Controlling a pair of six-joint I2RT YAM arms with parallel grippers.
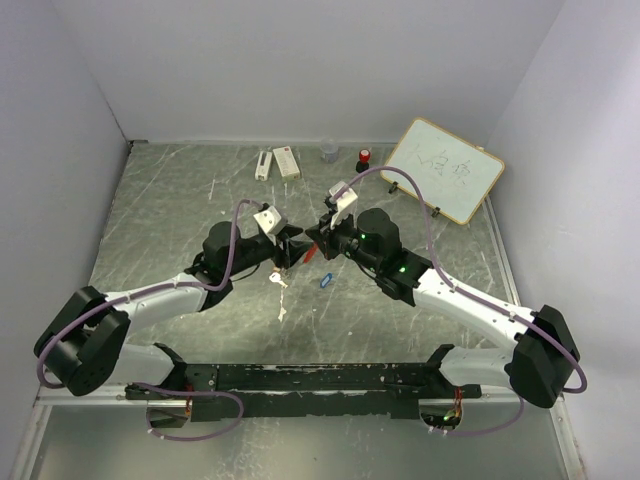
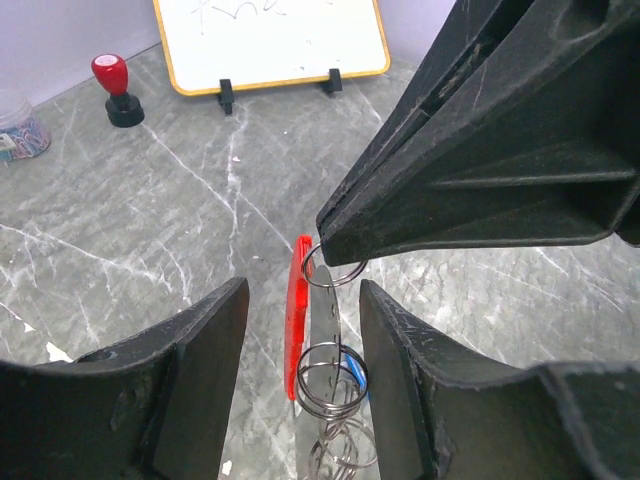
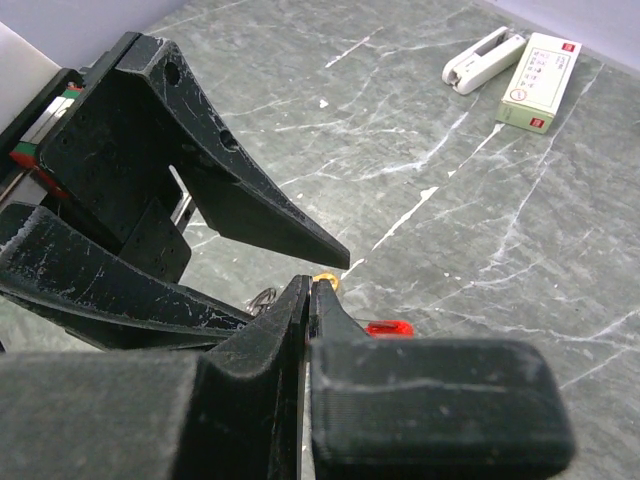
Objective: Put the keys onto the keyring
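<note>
While the right claw pinches the keyring aloft by its wire, the left claw stands open around it, empty. Keys lie on the desk. Likely next: fetch one and thread it.

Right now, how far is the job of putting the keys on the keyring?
Done: nothing I can confirm. In hand: the right claw is shut on the wire loop of the keyring, the left claw open close by. Left: a pale key seems to lie loose on the table, so threading remains.
</note>
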